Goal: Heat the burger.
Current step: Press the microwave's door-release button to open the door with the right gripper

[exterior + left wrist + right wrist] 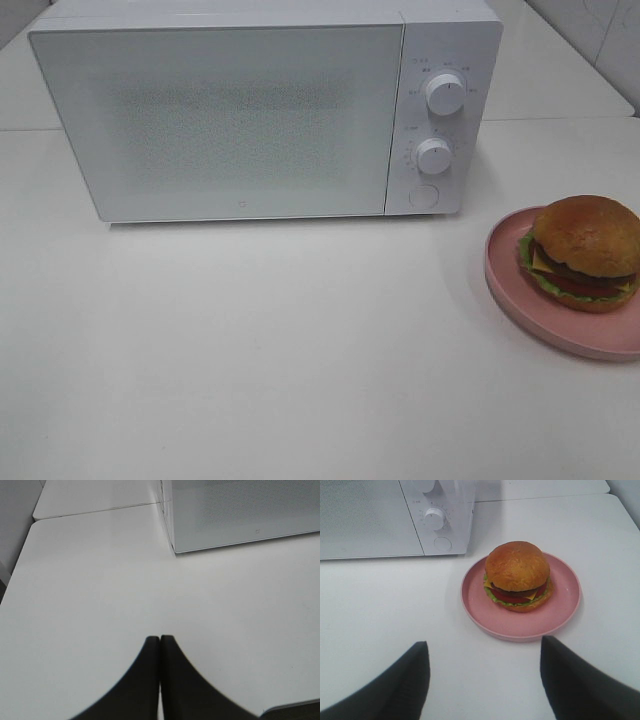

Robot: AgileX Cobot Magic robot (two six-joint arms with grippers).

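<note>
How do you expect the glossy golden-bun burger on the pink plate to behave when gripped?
The layered golden-bun burger may shift under a squeeze. Its glossy domed bun looks slippery. On the smooth pink plate it could slide.

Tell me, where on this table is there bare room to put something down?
The widest bare stretch of table lies in front of the microwave, from its door to the near edge, left of the pink plate. A narrower gap lies between the microwave's knob side and the plate. The right edge is crowded: the plate carries the burger.
</note>
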